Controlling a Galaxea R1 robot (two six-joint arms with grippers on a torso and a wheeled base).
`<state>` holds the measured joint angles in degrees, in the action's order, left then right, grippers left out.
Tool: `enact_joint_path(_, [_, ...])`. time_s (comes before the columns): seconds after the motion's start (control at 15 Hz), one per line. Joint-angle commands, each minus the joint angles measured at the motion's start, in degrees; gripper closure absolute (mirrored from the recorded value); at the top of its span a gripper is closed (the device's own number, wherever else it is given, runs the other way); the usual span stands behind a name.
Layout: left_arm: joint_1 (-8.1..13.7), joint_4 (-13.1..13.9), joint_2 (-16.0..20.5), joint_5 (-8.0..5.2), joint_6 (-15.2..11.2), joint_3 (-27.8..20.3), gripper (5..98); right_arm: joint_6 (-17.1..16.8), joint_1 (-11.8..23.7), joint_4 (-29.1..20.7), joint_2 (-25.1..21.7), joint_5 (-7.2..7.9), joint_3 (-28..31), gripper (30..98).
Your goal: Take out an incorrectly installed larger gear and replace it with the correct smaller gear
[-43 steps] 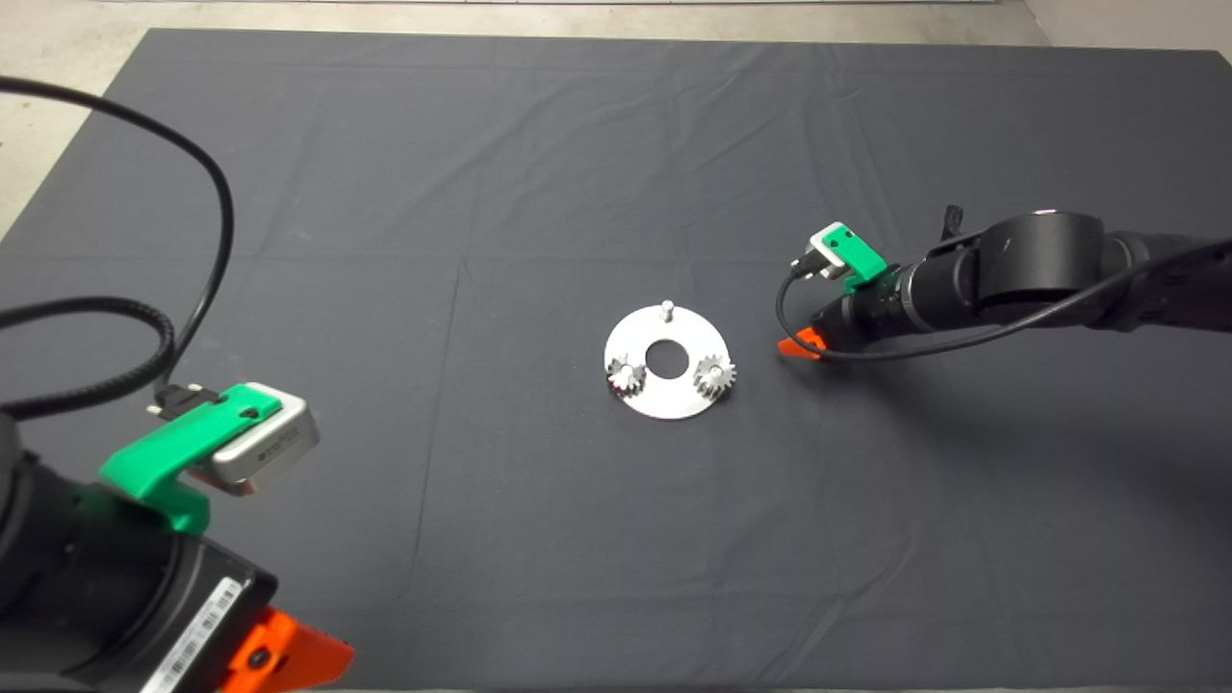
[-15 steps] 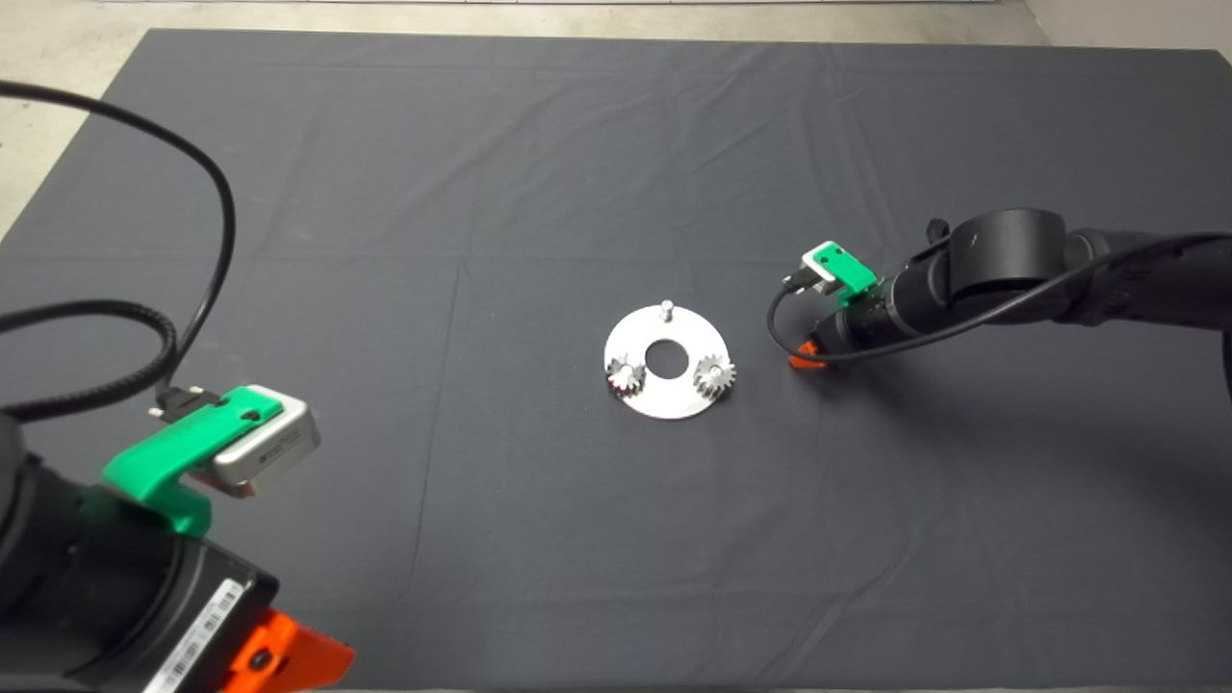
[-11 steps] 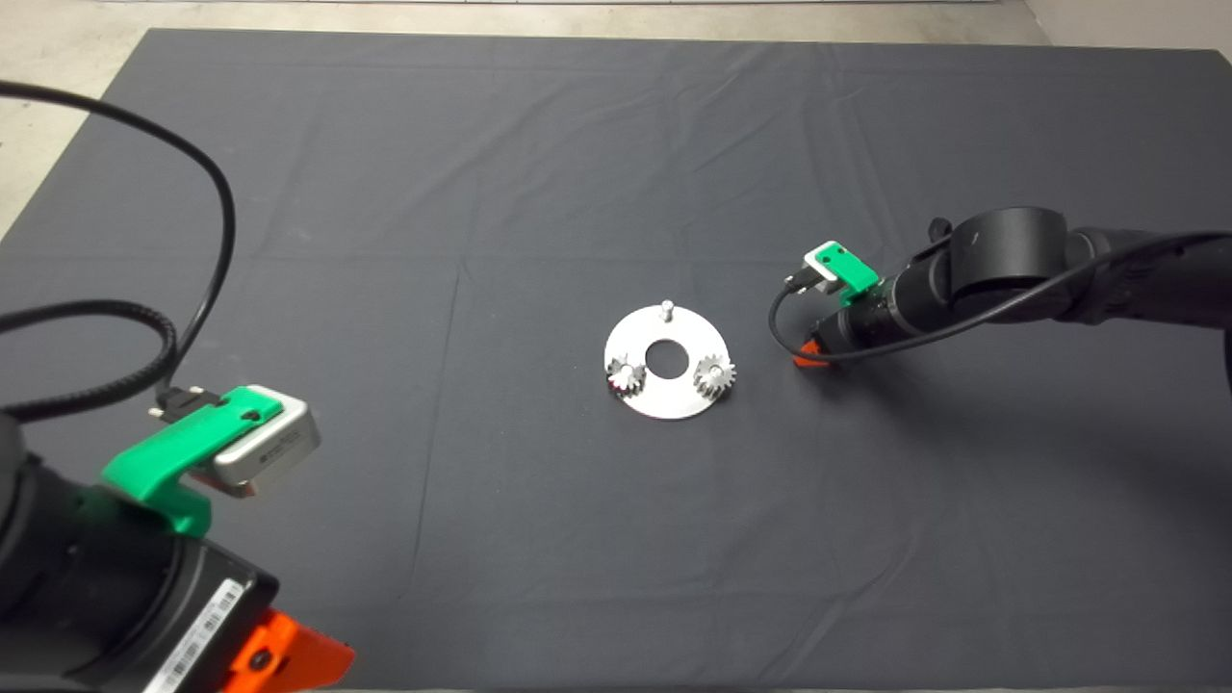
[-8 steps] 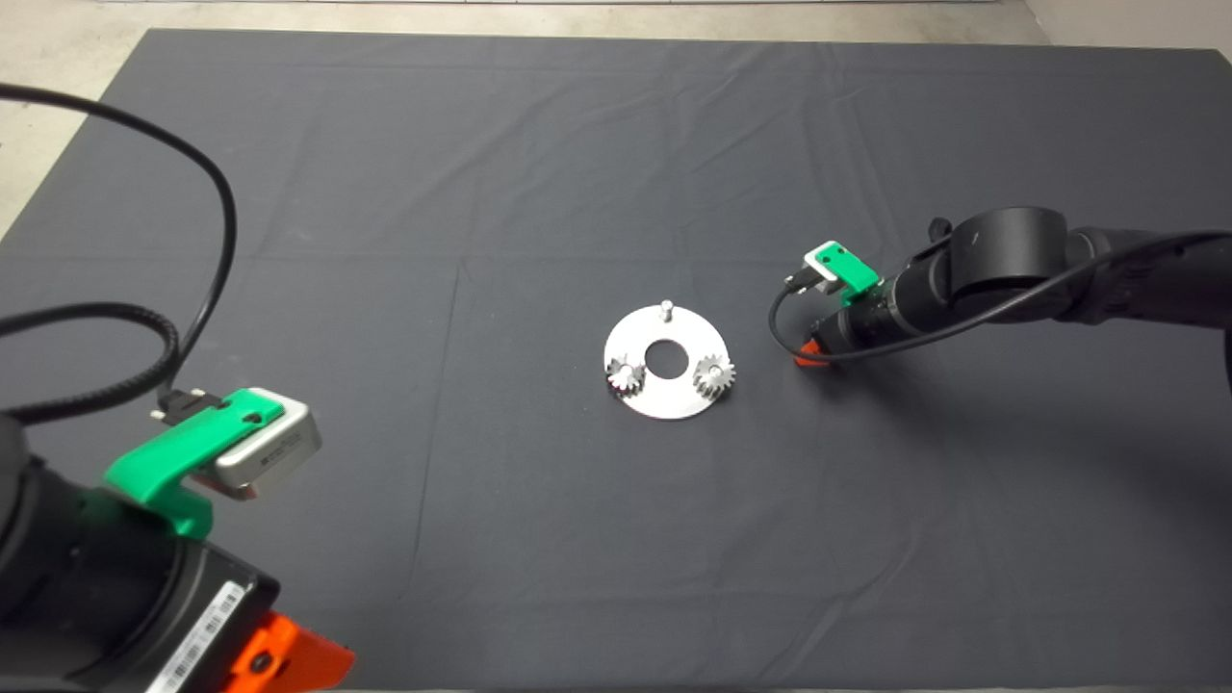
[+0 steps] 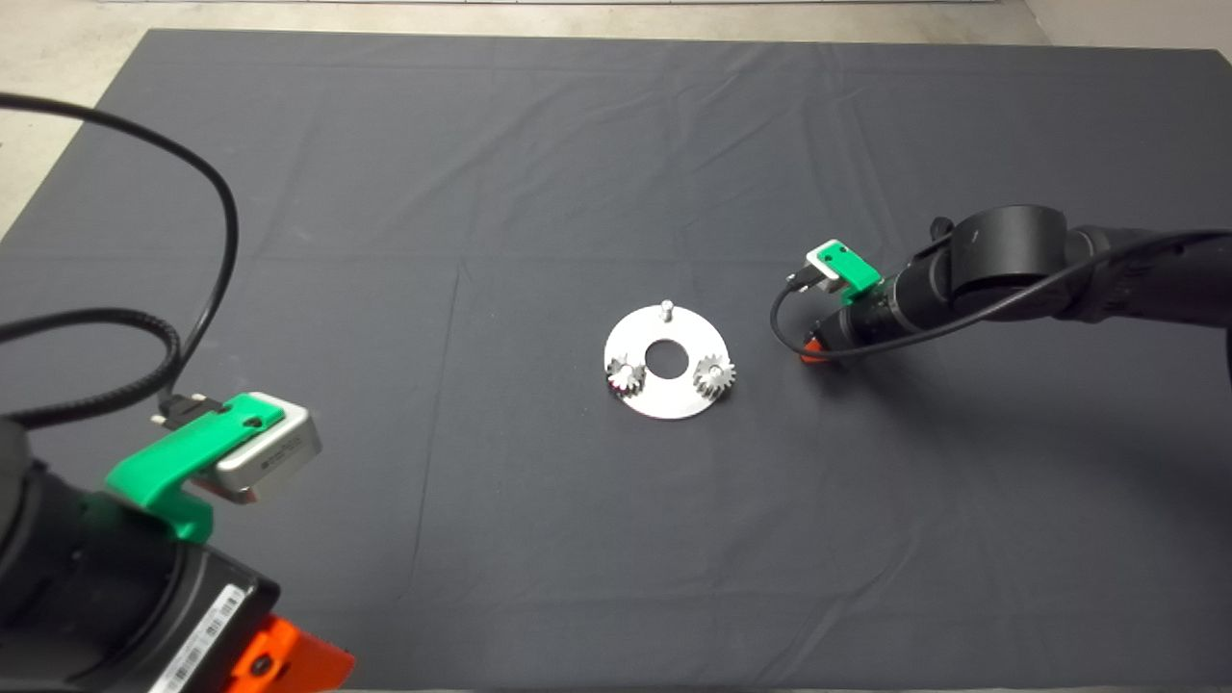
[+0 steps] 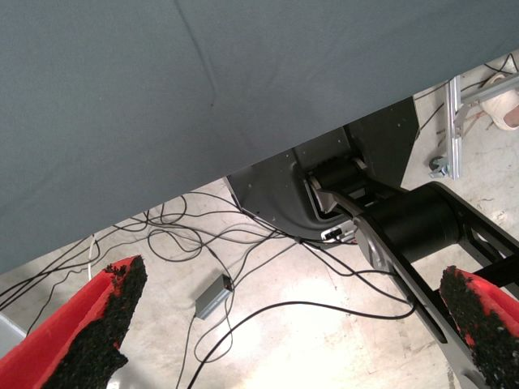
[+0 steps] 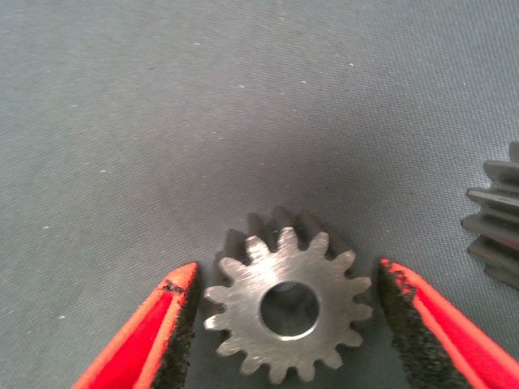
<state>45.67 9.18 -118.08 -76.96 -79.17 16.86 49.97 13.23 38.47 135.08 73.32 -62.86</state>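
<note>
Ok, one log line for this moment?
right tool: open, straddling steel gear lying flat on mat | left tool: open, parked lower left | plate: top pin empty

Light: even, overhead, moderately bright | Shadows: soft, beneath right arm point(image 5: 1020, 274) on mat point(image 5: 539, 173) | Glare: on silver plate point(image 5: 666, 397) | Focus: sharp on gear point(image 7: 285, 304); edges softer
</note>
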Motion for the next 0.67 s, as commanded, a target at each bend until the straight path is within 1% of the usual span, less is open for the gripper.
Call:
enact_joint_path(0.0, [-0.22,-0.04,0.17,-0.30,-0.20,-0.62,10.7,0.10,1.37,-1.30,-0.56,-0.28,-0.85,71.8])
enact_joint_path(0.13, [-0.50,-0.04,0.17,-0.38,-0.20,-0.62,10.7,0.13,1.37,-1.30,-0.56,-0.37,-1.02,72.2])
enact_joint_path(0.2, [-0.57,-0.04,0.17,-0.38,-0.20,-0.62,10.7,0.13,1.37,-1.38,-0.56,-0.37,-1.02,75.5])
enact_joint_path(0.27, [-0.62,-0.04,0.17,-0.38,-0.20,-0.62,10.7,0.22,1.37,-1.38,-0.56,-0.37,-1.02,77.1])
enact_joint_path(0.4, [-0.66,-0.04,0.24,-0.38,-0.20,-0.62,10.7,0.13,1.37,-1.39,-0.65,-0.46,-1.02,77.5])
enact_joint_path(0.47, [-0.66,-0.04,0.25,-0.38,-0.20,-0.62,10.7,0.13,1.37,-1.42,-0.74,-0.46,-0.93,81.0])
enact_joint_path(0.6, [-0.84,-0.04,0.25,-0.38,-0.20,-0.62,10.7,0.22,1.37,-1.47,-0.74,-0.55,-0.93,81.9])
